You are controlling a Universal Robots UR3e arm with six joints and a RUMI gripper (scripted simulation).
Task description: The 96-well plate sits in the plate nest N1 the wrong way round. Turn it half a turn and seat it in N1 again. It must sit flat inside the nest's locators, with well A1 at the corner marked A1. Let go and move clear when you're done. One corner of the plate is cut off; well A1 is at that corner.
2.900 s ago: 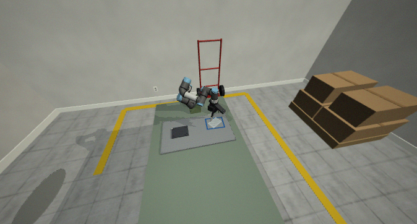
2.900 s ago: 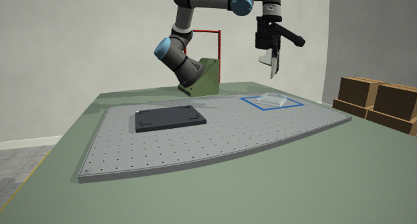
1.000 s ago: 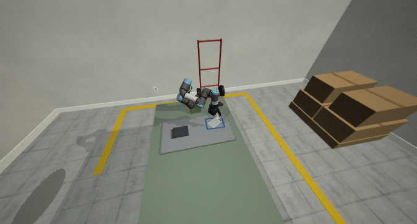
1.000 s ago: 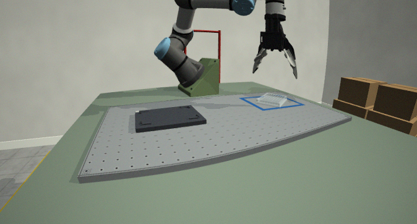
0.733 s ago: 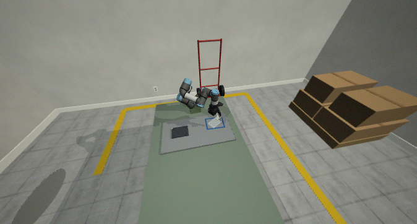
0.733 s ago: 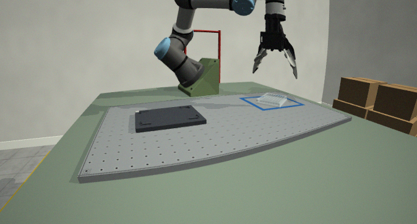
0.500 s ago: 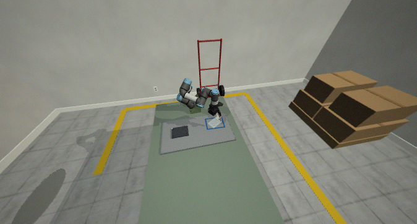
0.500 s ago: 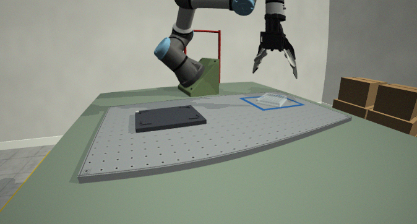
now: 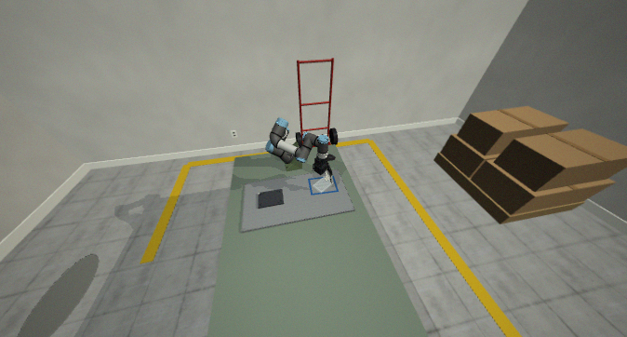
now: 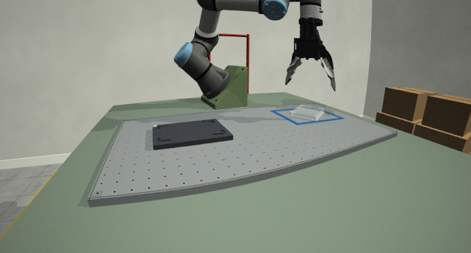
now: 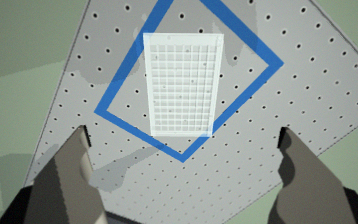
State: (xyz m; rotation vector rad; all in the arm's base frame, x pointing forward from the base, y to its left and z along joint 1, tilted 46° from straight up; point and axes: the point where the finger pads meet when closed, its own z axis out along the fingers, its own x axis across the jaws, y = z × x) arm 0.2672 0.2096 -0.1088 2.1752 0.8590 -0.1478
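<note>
The clear 96-well plate point(image 9: 321, 185) point(image 10: 307, 112) point(image 11: 182, 85) lies flat on the grey board, turned at an angle inside the blue outline point(image 9: 326, 193) point(image 10: 284, 117) point(image 11: 140, 135), with one end close to or over its line in the wrist view. Its cut corner cannot be made out. The black nest point(image 9: 270, 199) point(image 10: 192, 132) holds no plate; its corner locators show, and a small pale mark point(image 10: 154, 126) is at its back left corner. My gripper point(image 9: 328, 179) point(image 10: 310, 87) point(image 11: 183, 127) is open and empty, pointing down above the plate, its fingertips wide apart.
The perforated grey board point(image 9: 298, 213) point(image 10: 244, 158) lies on the green table point(image 9: 307, 272) point(image 10: 279, 211). The green arm mount point(image 10: 234, 89) stands behind it. A red hand truck point(image 9: 315, 103) and stacked boxes point(image 9: 549, 165) point(image 10: 444, 113) are beyond the table.
</note>
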